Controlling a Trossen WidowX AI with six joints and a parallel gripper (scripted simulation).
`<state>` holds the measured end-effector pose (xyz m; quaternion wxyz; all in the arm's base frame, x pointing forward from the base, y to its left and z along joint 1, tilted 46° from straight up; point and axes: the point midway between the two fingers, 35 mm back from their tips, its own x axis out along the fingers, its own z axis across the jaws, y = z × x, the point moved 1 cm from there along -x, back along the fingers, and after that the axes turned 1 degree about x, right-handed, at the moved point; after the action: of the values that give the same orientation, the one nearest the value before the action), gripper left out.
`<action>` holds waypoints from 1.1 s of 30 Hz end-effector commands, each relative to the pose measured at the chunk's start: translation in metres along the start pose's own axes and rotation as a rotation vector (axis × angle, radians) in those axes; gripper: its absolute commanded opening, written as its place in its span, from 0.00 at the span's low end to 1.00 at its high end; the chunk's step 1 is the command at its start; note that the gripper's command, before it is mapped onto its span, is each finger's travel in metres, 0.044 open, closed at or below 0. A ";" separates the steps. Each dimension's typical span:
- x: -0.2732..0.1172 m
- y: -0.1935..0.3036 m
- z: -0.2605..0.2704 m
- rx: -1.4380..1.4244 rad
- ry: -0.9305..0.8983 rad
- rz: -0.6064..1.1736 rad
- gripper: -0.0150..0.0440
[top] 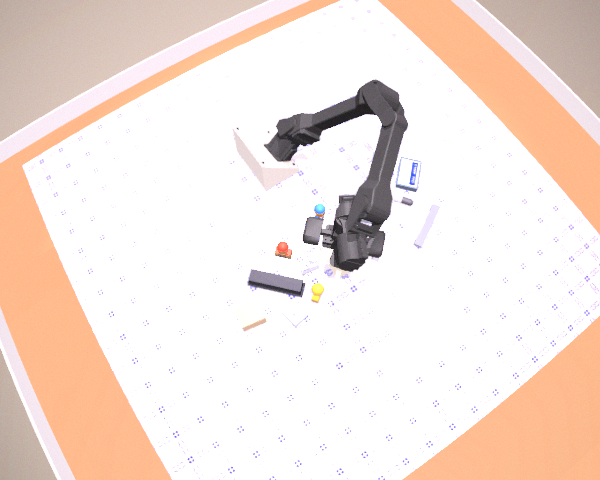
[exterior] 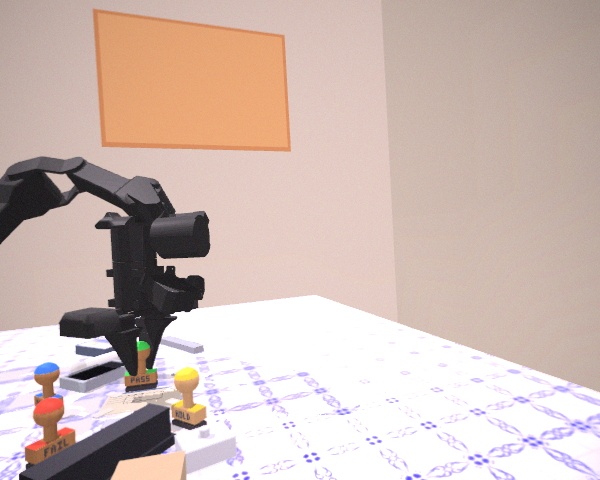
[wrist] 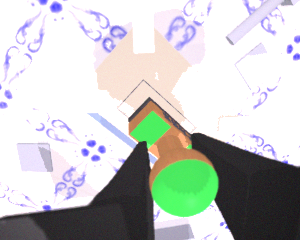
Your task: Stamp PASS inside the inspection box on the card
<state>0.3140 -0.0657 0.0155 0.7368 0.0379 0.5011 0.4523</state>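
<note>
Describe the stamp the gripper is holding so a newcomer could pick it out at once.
Follow the black arm down to its gripper: between the fingers hangs the PASS stamp, a little above the pale card just in front of the grey ink pad. It alone has a green knob; the HOLD stamp is yellow, the FAIL stamp red, the fourth stamp blue.

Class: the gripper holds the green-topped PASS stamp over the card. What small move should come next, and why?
Probably a straight lift. The gripper is shut on the PASS stamp, whose base is already a little above the outlined box on the card; continuing to rise vertically should avoid smearing.
</note>
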 end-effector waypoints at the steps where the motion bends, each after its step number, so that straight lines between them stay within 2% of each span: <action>1: -0.008 -0.002 0.001 -0.008 0.001 -0.009 0.25; 33: -0.055 0.001 0.005 -0.008 0.003 -0.010 0.25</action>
<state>0.3097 -0.1022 0.0522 0.7377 0.0374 0.5012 0.4508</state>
